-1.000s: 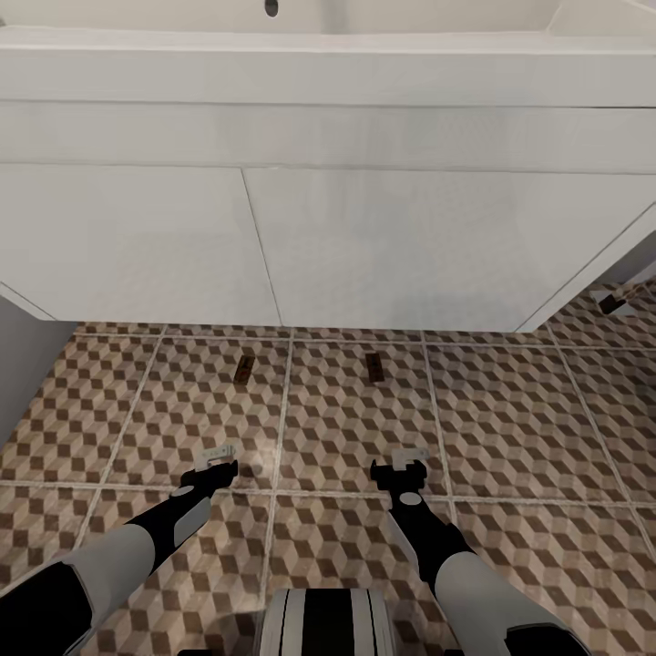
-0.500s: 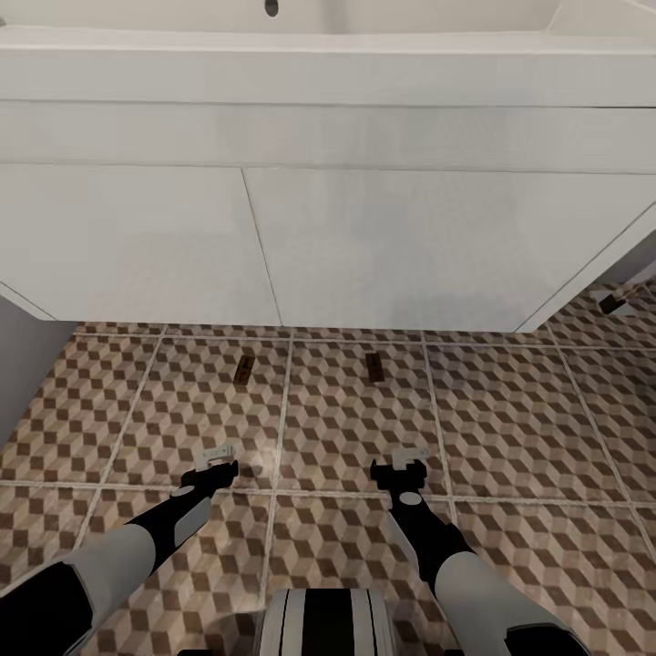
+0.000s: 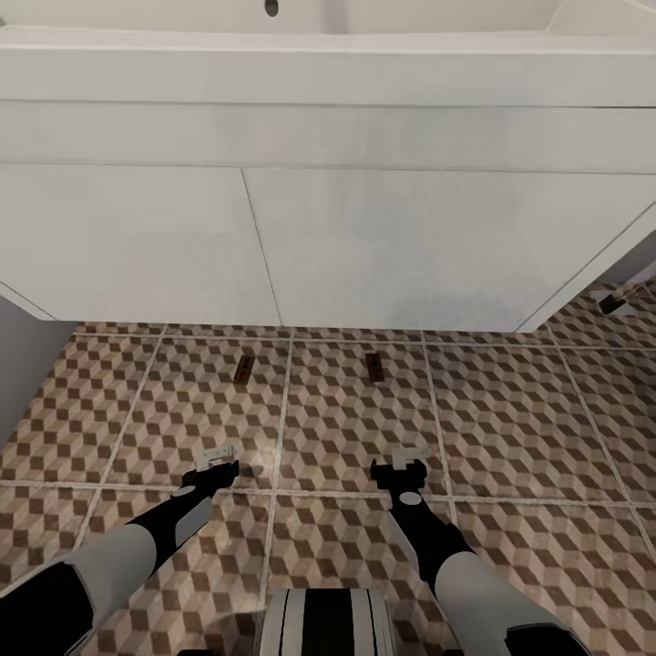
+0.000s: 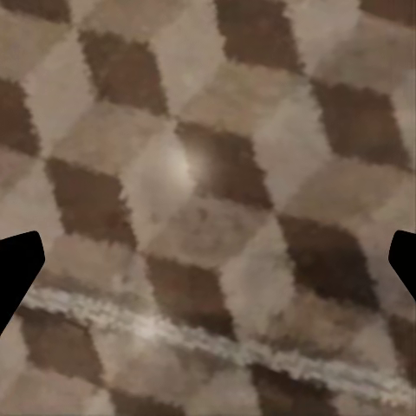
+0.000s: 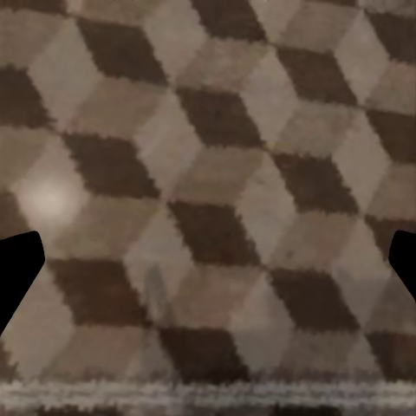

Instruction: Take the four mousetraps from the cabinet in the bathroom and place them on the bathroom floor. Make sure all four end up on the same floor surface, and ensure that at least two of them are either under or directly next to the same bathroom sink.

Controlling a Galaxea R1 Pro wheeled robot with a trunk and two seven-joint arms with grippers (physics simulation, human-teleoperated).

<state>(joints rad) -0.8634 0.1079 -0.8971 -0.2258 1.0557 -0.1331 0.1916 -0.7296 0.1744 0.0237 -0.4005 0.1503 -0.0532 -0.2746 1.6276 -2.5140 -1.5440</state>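
Observation:
Two mousetraps lie flat on the cube-patterned floor (image 3: 510, 410), one (image 3: 243, 369) on the left tile and one (image 3: 374, 365) on the tile beside it, both just in front of the sink's boxy white body (image 3: 364, 237). My left gripper (image 3: 217, 453) hovers low over the floor, nearer to me than the left trap, and is open and empty. My right gripper (image 3: 410, 453) stands the same way in front of the right trap. In the wrist views the left gripper (image 4: 208, 269) and right gripper (image 5: 208, 269) show fingertips spread wide over bare tiles. The cabinet is out of view.
The sink's drain hole (image 3: 271, 7) shows at the top edge. A grey wall (image 3: 23, 364) closes the left side. A small dark object (image 3: 612, 303) lies on the floor at the far right by the sink's corner; what it is I cannot tell.

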